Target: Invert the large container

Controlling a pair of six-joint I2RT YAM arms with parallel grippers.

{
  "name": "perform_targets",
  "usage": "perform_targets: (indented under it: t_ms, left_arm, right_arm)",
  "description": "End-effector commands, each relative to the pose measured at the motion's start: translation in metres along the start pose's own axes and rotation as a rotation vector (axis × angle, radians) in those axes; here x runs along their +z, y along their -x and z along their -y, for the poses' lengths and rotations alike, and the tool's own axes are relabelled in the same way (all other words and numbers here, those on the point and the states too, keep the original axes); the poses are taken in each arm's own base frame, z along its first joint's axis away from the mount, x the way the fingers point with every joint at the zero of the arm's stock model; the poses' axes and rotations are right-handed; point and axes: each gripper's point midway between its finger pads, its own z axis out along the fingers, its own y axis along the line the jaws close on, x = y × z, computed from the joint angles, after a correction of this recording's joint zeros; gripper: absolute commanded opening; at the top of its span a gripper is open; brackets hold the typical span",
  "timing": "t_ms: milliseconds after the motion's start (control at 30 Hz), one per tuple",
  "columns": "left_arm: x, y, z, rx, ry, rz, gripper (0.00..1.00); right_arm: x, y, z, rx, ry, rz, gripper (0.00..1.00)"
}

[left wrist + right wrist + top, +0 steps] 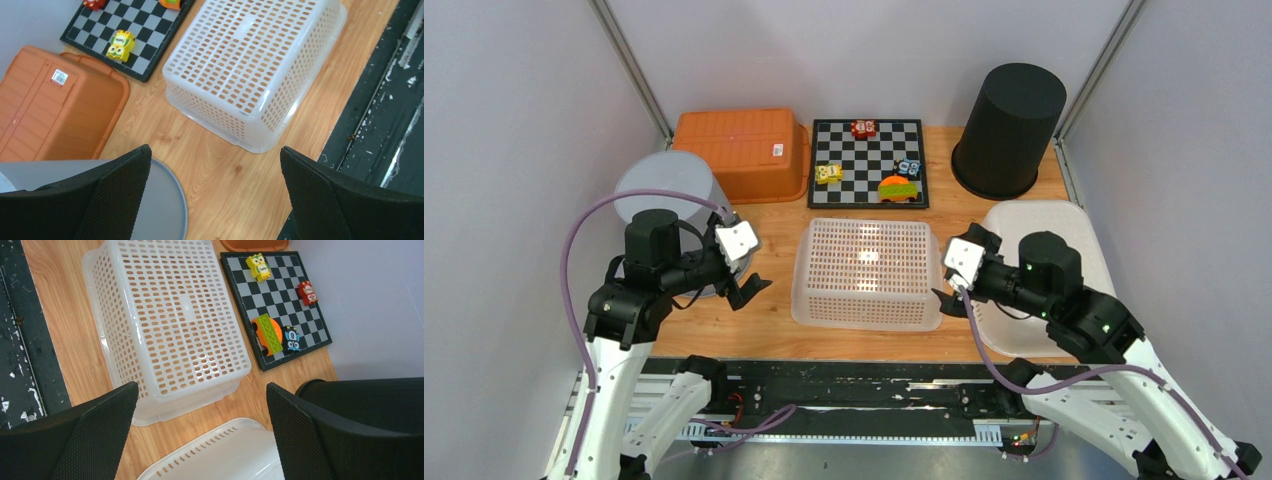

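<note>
The basket (866, 272) sits bottom-up by the counter's near edge, so the left gripper (749, 292) and right gripper (948, 300), both wide and empty, should back away sideways without nudging it.

The large container (867, 272) is presenting as translucent white plastic, perforated throughout, and is catching a glossy highlight on its upturned base. The table (779, 215) is showing a smooth wood-grain surface with a light sheen. The orange tub (742, 150) is reading as matt, ribbed plastic and is carrying a paper label (777, 150). The black bin (1010, 128) is appearing matt and smooth. On the left gripper (215, 165) and the right gripper (202, 395), the fingers (117, 200) are displaying a finely dimpled, matt black texture. The front rail (844, 385) is showing black, chipped paint.
</note>
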Motion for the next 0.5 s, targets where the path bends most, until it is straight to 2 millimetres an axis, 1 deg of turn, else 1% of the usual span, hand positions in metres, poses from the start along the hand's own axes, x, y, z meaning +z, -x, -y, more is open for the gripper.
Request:
perform_targets:
  t_ms: [0, 100, 200, 367, 467]
  left_arm:
    - [-0.007, 0.0, 0.024, 0.048, -0.096, 0.017, 1.0]
    - [-0.011, 0.001, 0.028, 0.061, -0.111, 0.019, 1.0]
    - [-0.017, 0.003, 0.035, 0.074, -0.128, 0.021, 1.0]
    - [-0.032, 0.013, 0.041, 0.093, -0.117, 0.04, 1.0]
    - [-0.045, 0.022, 0.05, 0.11, -0.12, 0.062, 1.0]
  right_arm:
    - [-0.019, 0.006, 0.002, 0.078, -0.039, 0.036, 1.0]
    - [-0.029, 0.011, 0.006, 0.127, -0.078, 0.059, 1.0]
    - [-0.043, 0.014, 0.014, 0.166, -0.149, 0.069, 1.0]
    - [-0.074, 0.024, 0.024, 0.188, -0.237, 0.101, 1.0]
    - [-0.093, 0.031, 0.022, 0.189, -0.253, 0.128, 1.0]
